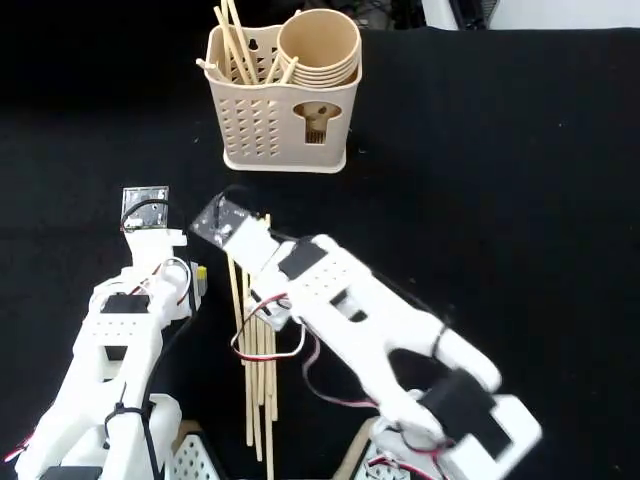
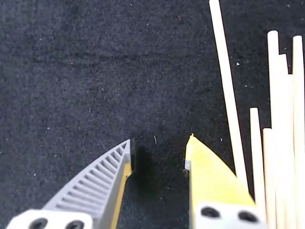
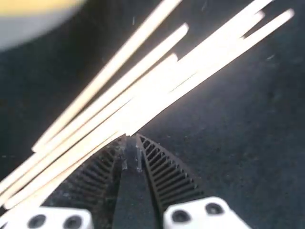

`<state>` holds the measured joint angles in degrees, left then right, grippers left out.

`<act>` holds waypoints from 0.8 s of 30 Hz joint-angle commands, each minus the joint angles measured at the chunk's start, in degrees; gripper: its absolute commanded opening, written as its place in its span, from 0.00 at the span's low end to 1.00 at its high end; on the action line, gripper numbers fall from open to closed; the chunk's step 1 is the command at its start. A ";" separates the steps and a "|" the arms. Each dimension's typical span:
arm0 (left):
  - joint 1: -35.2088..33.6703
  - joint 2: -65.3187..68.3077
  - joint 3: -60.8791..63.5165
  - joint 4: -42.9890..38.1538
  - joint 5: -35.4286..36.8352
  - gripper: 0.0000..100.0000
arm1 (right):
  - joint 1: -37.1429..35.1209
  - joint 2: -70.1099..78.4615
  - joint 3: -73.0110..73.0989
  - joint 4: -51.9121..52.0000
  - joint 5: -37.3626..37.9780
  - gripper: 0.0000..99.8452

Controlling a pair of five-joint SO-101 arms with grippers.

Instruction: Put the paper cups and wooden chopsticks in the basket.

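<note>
Basket: I see the beige slotted basket [image 1: 270, 120] standing upright at the far side of the black tabletop [image 1: 500, 200], well apart from both arms.
Paper cups: a nested stack of paper cups [image 1: 320, 45] sits in the basket's right part, mouth up.
Chopsticks already in: a few wooden sticks [image 1: 237, 40] lean in the basket's left part, beside the cups, their ends above the rim.
Loose chopsticks: the bundle of wooden chopsticks [image 1: 258, 380] lies flat on the cloth between my two arms, roughly parallel, ends uneven.
Left gripper: my left gripper [image 2: 159, 139] hangs low over bare cloth with its jaws fairly wide and nothing between them. The yellow finger [image 2: 214, 176] is just beside the nearest stick of the bundle [image 2: 228, 95]. I cannot tell whether they touch.
Right gripper: my right gripper [image 3: 132, 137] has its jaws drawn together to a thin slit, tips right at the edge of the bundle [image 3: 157, 90]. I cannot tell whether a stick is pinched there.
Right arm: in the high view it reaches across over the upper part of the bundle.
</note>
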<state>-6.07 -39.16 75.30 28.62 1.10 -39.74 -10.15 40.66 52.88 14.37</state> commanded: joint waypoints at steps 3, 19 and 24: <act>-0.04 -0.26 -0.48 -0.35 0.09 0.20 | 3.78 -16.04 3.74 2.81 -0.70 0.02; 4.44 9.23 -32.57 32.26 -5.54 0.20 | 28.22 -33.80 26.95 -2.11 -2.55 0.17; 11.65 16.70 -35.21 33.67 -4.84 0.20 | 29.19 -33.98 32.48 -12.04 -8.62 0.17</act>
<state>2.20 -25.19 43.65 62.02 -4.09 -12.13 -42.42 71.96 45.85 8.13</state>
